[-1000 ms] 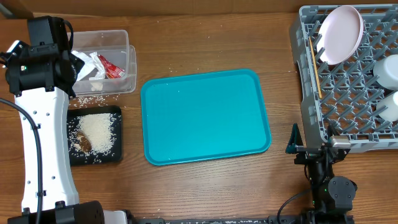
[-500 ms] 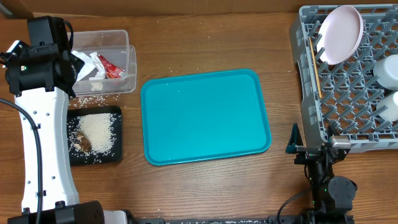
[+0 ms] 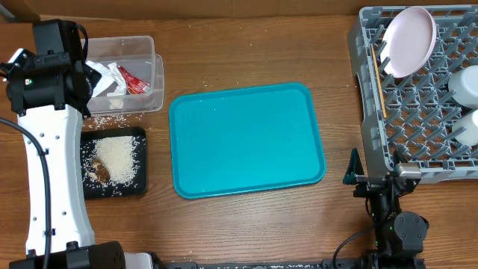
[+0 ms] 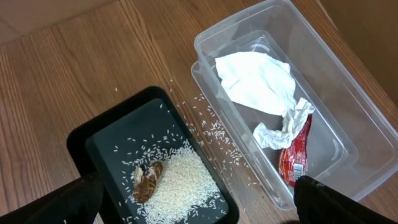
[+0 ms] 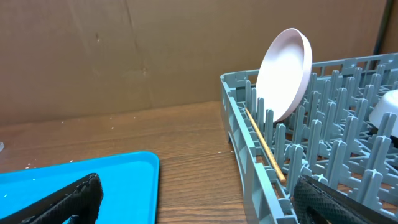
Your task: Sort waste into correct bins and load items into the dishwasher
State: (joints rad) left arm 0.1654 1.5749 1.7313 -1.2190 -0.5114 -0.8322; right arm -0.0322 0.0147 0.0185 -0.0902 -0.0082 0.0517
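Observation:
The clear tub (image 3: 142, 45) at the back left holds a crumpled white napkin (image 4: 255, 81) and a red wrapper (image 4: 295, 155). The black tray (image 3: 142, 187) in front of it holds white rice (image 4: 180, 180) and brown scraps (image 4: 147, 182). Loose rice grains lie on the wood between them. My left gripper (image 4: 199, 214) hangs open and empty above the tray and tub. The grey dish rack (image 3: 418, 112) at the right holds the white plate (image 3: 407, 41) on edge, chopsticks (image 3: 379, 78) and two white dishes (image 3: 467, 86). My right gripper (image 5: 193, 205) is open and empty, raised beside the rack's front left corner.
The large teal serving tray (image 3: 246, 138) lies in the middle of the table with nothing on it. My white left arm (image 3: 48, 164) stands along the table's left edge. A brown cardboard wall (image 5: 124, 50) closes the far side.

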